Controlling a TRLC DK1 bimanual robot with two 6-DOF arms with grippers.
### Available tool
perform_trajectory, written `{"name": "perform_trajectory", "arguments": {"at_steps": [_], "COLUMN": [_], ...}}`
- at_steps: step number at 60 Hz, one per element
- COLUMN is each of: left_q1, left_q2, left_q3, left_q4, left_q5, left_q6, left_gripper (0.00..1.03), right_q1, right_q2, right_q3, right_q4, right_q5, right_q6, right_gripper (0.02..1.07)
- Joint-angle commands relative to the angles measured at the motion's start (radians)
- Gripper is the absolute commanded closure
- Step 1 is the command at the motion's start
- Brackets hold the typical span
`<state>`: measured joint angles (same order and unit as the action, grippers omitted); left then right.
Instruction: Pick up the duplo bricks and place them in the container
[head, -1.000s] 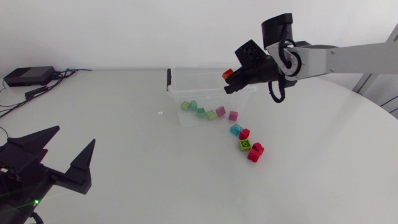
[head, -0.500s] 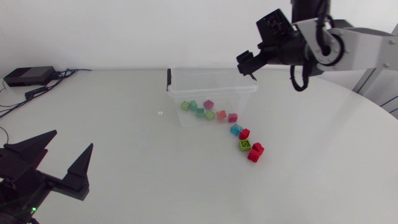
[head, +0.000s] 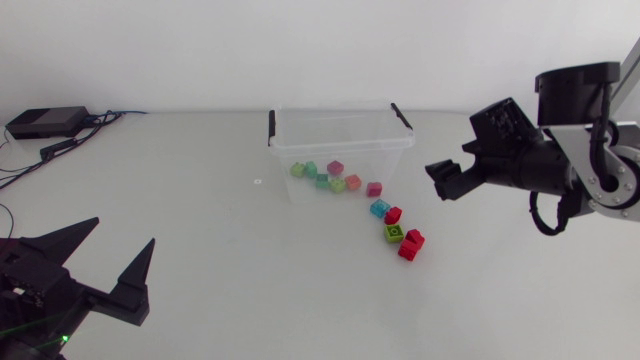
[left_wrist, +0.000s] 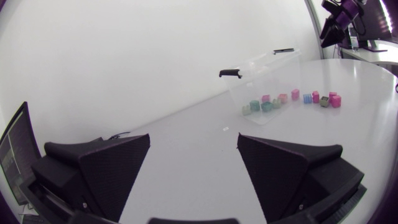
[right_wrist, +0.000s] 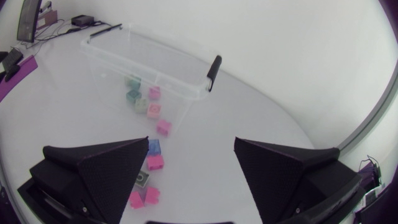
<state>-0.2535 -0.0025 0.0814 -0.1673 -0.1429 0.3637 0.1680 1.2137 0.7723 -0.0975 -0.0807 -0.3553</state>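
Having dropped its orange brick (head: 352, 182) into the container (head: 340, 128) and swung back out, the right gripper (head: 441, 182) hangs wide and empty, the loose bricks (head: 393, 233) just ahead and below, ready for collecting.

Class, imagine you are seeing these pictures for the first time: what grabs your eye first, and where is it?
A clear container stands mid-table with pastel bricks inside. A bright cluster of loose bricks trails from its near right corner, and the right gripper hangs open near them.
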Motion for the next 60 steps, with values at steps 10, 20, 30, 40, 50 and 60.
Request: {"name": "perform_trajectory", "arguments": {"at_steps": [10, 20, 30, 40, 50, 60], "left_q1": [0.059, 0.076, 0.123, 0.145, 0.148, 0.151], "left_q2": [0.012, 0.035, -0.011, -0.008, -0.008, -0.008], "left_q3": [-0.026, -0.026, -0.026, -0.026, -0.026, -0.025], "left_q4": [-0.012, -0.014, -0.012, -0.015, -0.015, -0.017], "left_q5": [0.043, 0.051, 0.051, 0.052, 0.054, 0.057], "left_q6": [0.007, 0.003, 0.003, -0.019, -0.029, -0.037], "left_gripper": [0.05, 0.05, 0.05, 0.05, 0.05, 0.05], "right_q1": [-0.018, -0.016, -0.016, 0.008, 0.021, 0.021], "right_q2": [0.046, 0.155, 0.25, 0.331, 0.386, 0.415], "right_q3": [-0.097, -0.107, -0.09, -0.091, -0.079, -0.062], "right_q4": [-0.002, 0.01, 0.013, 0.013, 0.019, 0.019], "right_q5": [-0.007, -0.005, -0.002, 0.004, 0.01, 0.018], "right_q6": [-0.004, 0.018, 0.032, 0.049, 0.056, 0.056], "right_gripper": [0.07, 0.07, 0.07, 0.07, 0.1, 0.13]}}
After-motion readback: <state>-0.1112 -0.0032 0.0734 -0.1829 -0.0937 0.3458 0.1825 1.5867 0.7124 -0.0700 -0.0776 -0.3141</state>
